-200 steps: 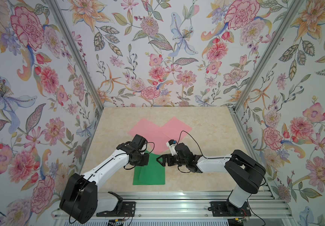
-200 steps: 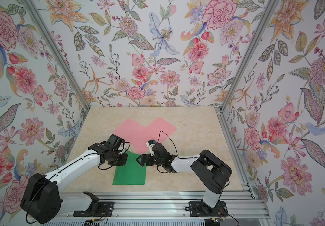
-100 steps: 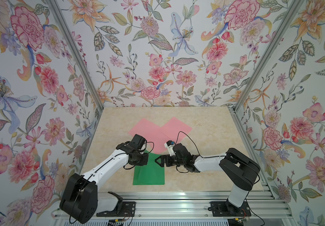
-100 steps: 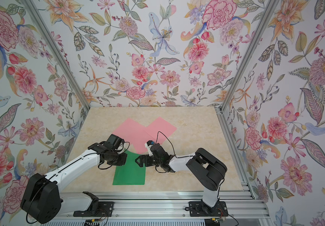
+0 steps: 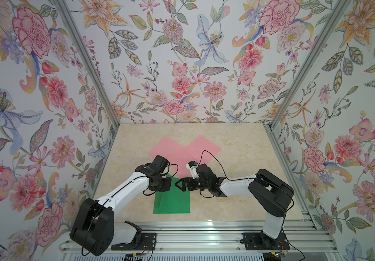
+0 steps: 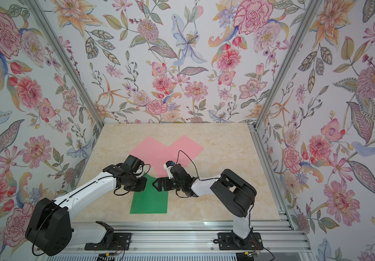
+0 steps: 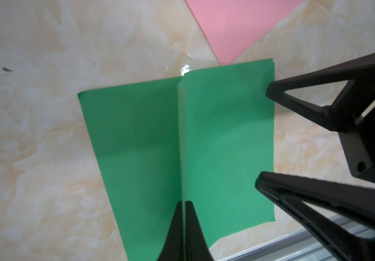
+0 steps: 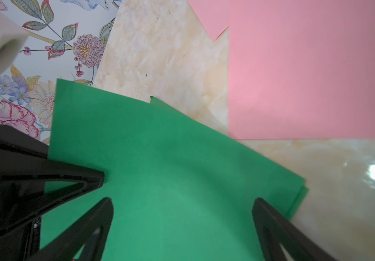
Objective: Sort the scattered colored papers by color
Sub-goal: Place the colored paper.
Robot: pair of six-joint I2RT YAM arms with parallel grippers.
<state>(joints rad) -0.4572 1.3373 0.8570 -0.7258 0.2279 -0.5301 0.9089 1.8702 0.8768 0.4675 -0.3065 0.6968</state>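
green papers lie at the surface front, pink papers behind. left hand stays pinched shut on one lifted green sheet. right hand, wide open and empty, has slid up beside it, and a release of the green sheet looks likely.

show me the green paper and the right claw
green paper (image 5: 173,203): in a top view, its bare near half
right claw (image 8: 182,200): in the right wrist view, midway between its fingertips

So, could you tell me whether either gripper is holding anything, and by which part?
The left gripper is shut on a thin green paper sheet, pinching its edge; the open right gripper holds nothing.
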